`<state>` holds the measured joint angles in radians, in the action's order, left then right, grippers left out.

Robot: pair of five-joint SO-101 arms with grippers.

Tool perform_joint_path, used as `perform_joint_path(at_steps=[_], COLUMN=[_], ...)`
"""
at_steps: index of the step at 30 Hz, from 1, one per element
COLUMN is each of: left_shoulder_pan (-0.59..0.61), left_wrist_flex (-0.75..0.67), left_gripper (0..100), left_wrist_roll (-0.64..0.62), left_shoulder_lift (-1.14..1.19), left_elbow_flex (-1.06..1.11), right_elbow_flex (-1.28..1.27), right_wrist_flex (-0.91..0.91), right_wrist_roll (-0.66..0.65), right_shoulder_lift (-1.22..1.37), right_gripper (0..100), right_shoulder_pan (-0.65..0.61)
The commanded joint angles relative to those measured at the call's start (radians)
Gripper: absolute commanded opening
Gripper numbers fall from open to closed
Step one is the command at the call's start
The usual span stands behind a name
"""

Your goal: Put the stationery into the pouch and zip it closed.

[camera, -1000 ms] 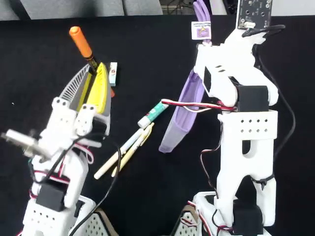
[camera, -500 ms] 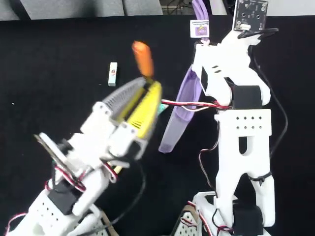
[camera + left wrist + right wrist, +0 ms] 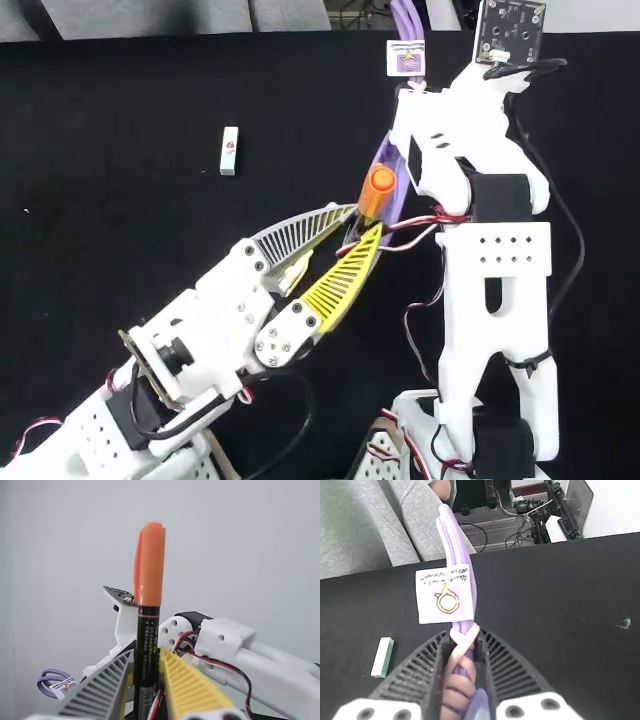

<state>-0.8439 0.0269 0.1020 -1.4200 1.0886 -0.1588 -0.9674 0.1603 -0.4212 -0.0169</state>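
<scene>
My left gripper, with one grey and one yellow finger, is shut on a black marker with an orange cap. In the high view the cap sits right against the purple pouch, at mid length. The left wrist view has the marker standing upright between the fingers of the left gripper. My right gripper is shut on the pouch's upper edge, just below its white tag, and holds the pouch hanging on edge.
A small pale green eraser lies at the back left of the black table; the right wrist view catches it too. The left arm's body covers the table's middle front. The right arm's white column stands at the right.
The left arm has swung from the table's left to the right with the marker, bringing its cap against the pouch. The right arm and the pouch have barely moved.
</scene>
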Motion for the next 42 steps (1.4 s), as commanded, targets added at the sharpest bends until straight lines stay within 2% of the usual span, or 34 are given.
perform_joint_path(at_steps=[1, 5, 7, 14, 18, 21, 29, 39, 42], left_shoulder_pan=[0.058, 0.159, 0.173, 0.174, 0.18, 0.177, 0.171, 0.074, 0.05], left_wrist_flex=[-0.049, -0.249, -0.298, -0.296, -0.298, -0.296, -0.293, -0.293, -0.293], left_gripper=[3, 3, 3, 3, 3, 3, 3, 3, 3], left_wrist_roll=[-0.025, -0.18, -0.232, -0.327, -0.427, -0.491, -0.5, -0.496, -0.41], left_shoulder_lift=[0.009, 0.015, 0.029, 0.256, 0.41, 0.43, 0.27, 0.282, 0.284], left_elbow_flex=[0.021, 0.094, 0.108, 0.012, -0.062, -0.119, -0.12, -0.111, -0.11], right_elbow_flex=[0.025, 0.087, 0.124, 0.163, 0.163, 0.163, 0.162, 0.171, 0.173], right_wrist_flex=[-0.012, -0.087, -0.124, -0.163, -0.161, -0.166, -0.16, -0.126, -0.126], right_wrist_roll=[0.006, 0.005, -0.006, -0.044, -0.044, -0.044, -0.044, -0.044, -0.044], right_shoulder_lift=[-0.031, -0.035, -0.038, -0.03, -0.03, -0.03, -0.027, 0.077, 0.082], right_gripper=[1.1, 1.1, 1.1, 1.1, 1.1, 1.1, 1.1, 1.1, 1.1], right_shoulder_pan=[-0.014, 0.005, 0.031, 0.072, 0.078, 0.078, 0.075, 0.078, 0.078])
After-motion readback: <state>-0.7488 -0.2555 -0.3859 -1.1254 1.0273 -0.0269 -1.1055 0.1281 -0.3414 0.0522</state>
